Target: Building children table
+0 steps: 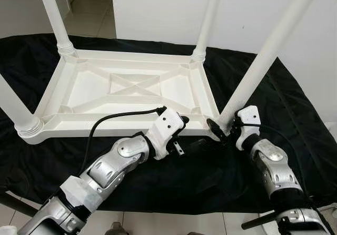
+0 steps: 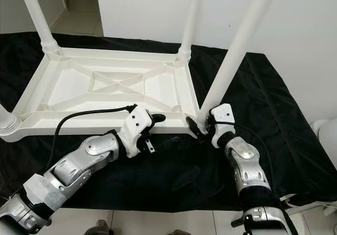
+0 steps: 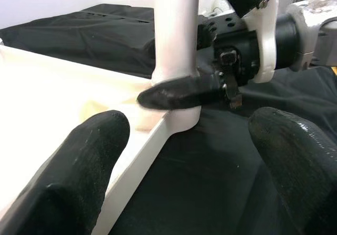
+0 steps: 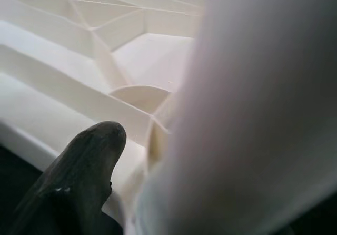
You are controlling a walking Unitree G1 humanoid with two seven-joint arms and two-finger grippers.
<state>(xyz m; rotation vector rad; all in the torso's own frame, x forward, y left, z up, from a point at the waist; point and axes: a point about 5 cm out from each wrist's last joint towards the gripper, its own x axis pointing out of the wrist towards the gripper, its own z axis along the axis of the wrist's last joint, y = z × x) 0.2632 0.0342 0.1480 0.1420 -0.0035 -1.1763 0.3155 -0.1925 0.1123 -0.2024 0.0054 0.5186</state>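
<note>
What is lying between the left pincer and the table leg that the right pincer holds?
The tabletop's white rim lies there. In the left wrist view, it runs from the open left pincer to the leg gripped by the right pincer.

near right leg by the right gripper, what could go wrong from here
1. The near right leg stands straight in its corner socket, but pushing may jam it or pop it out.
2. The right gripper holds it only at the base; the long leg could lever free.
3. The left gripper is open beside the tabletop rim, so the frame might slide on the black cloth.
</note>
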